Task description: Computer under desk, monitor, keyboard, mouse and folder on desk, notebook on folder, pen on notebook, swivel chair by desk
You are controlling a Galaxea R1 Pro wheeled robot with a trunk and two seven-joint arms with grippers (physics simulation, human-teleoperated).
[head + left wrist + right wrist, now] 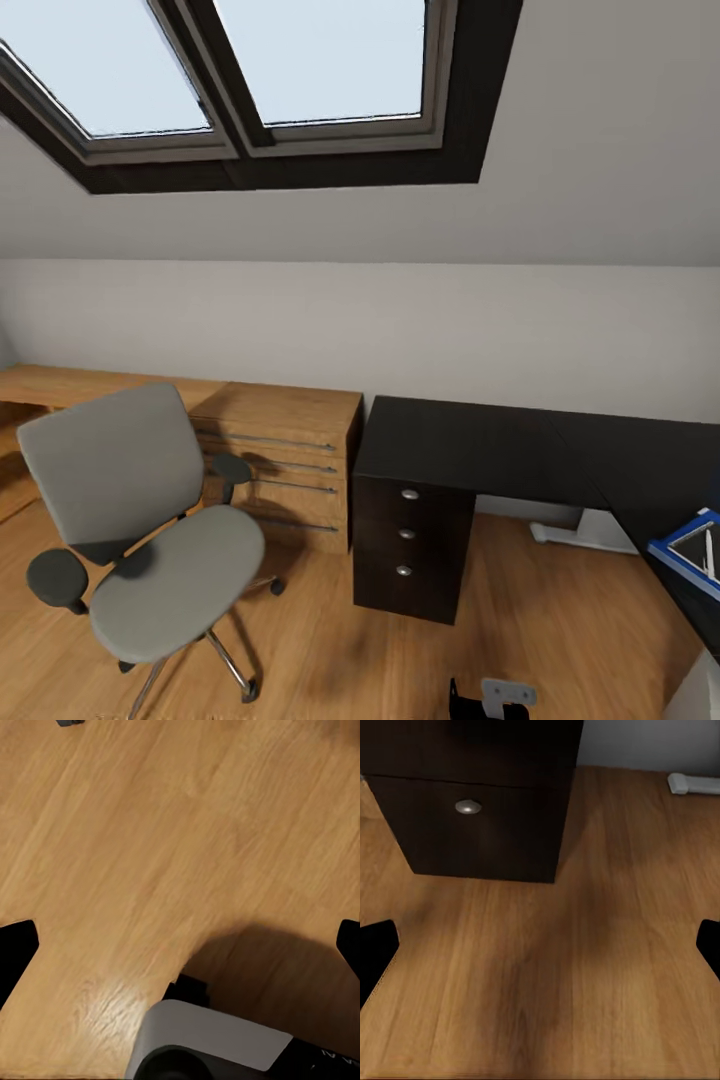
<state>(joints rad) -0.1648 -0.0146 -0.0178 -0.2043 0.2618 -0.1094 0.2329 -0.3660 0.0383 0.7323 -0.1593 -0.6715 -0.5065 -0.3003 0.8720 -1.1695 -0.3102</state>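
Left wrist view looks down on the left gripper (180, 945), its two dark fingertips (16, 945) spread wide at opposite sides of the frame, with nothing between them but bare wood floor (150, 832); part of the robot's grey body (210, 1039) sits just beneath. The right gripper (540, 945) is equally wide apart and empty, hanging over open floor just short of the black drawer unit (472, 810), whose round knob (468, 807) faces it.

From the head view, the black desk (480, 440) runs along the wall and turns a corner at right. A blue folder (680, 552) lies at its far right edge, well apart from both grippers. The grey swivel chair (140, 520) stands at left before a wooden dresser (290, 450), with clear floor between chair and desk.
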